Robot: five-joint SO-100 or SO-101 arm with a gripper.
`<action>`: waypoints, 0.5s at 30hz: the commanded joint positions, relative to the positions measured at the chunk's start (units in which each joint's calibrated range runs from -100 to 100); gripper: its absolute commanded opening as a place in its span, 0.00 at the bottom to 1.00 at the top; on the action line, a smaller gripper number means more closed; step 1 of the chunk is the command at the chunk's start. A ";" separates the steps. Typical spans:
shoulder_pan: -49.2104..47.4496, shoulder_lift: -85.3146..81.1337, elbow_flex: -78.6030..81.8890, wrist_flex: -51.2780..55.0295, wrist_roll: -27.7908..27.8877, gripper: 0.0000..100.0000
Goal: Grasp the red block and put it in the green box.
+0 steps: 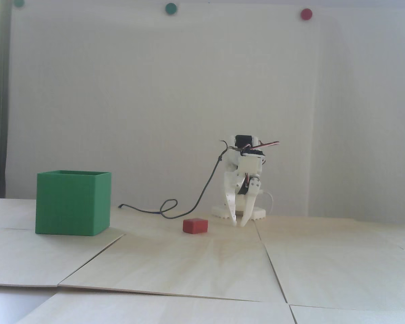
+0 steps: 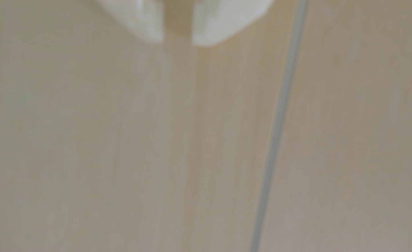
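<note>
Over on the left of the fixed view sits the box, green, open-topped, square on the pale wooden table. Moving right, a dark cable loops across the boards, and then there's the block, small and red, lying flat on the table, well apart from the box and untouched. Just right of it and a little further back, the gripper points straight down, tips at or barely above the table, fingers slightly apart with nothing between them. The wrist view agrees: two blurred white fingertips with a narrow gap, bare wood below, a seam running past, no block in sight.

That block looks light, rigid and matte, so it shouldn't slip or crush. It's wider than tall; the sensible grip is across its short faces, low and centred. The jaws likely need to widen first, then shift left to straddle it. A nudge could easily slide it.
</note>
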 commanded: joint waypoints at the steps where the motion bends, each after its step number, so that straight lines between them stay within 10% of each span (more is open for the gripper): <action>1: -0.10 -0.56 0.73 1.07 0.06 0.02; 15: -0.26 -0.56 0.73 1.07 0.06 0.02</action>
